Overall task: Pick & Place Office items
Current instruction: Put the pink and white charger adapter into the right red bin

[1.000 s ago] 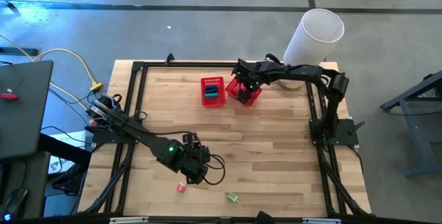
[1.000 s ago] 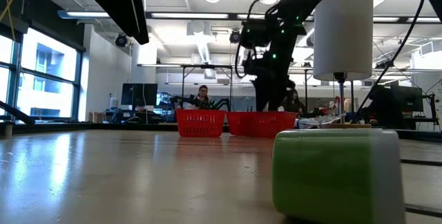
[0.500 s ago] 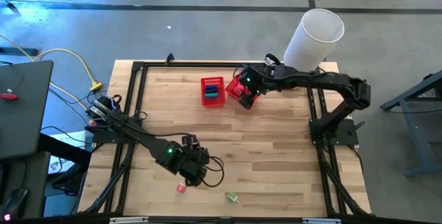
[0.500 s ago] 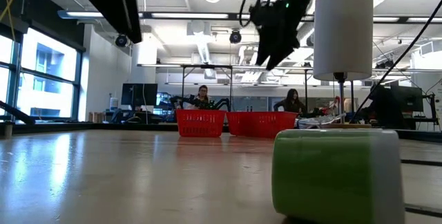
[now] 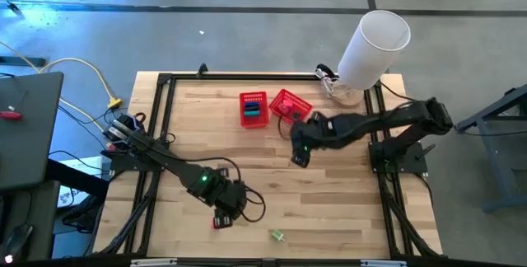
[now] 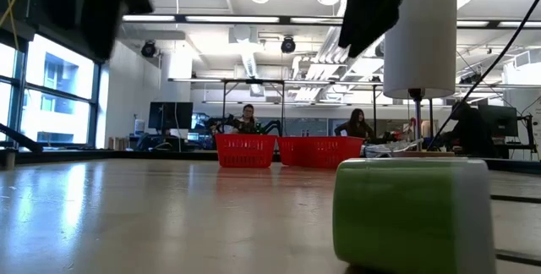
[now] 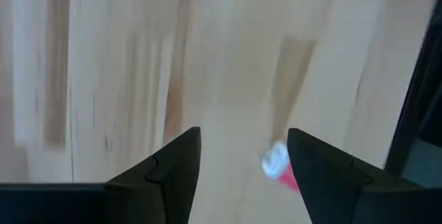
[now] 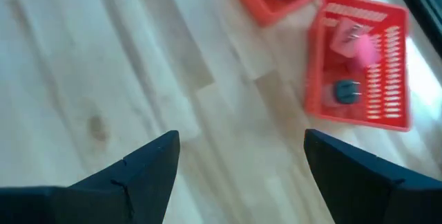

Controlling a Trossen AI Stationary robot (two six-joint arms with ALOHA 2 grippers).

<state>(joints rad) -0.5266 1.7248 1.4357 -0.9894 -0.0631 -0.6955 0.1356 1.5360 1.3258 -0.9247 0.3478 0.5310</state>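
From above, your left jaws [image 5: 224, 217] hang well above the bench [image 5: 329, 201], over the red-white item [image 5: 218, 222]; the green item [image 5: 277, 236] lies near them. Your right jaws [image 5: 298, 153] hang mid-bench, just short of the two red baskets [image 5: 288, 102].

Left wrist: jaws parted, empty, the red-white item [image 7: 279, 165] on the wood between the tips.

Right wrist: jaws wide, empty; the pink item [image 8: 366, 50] lies in a basket ahead.
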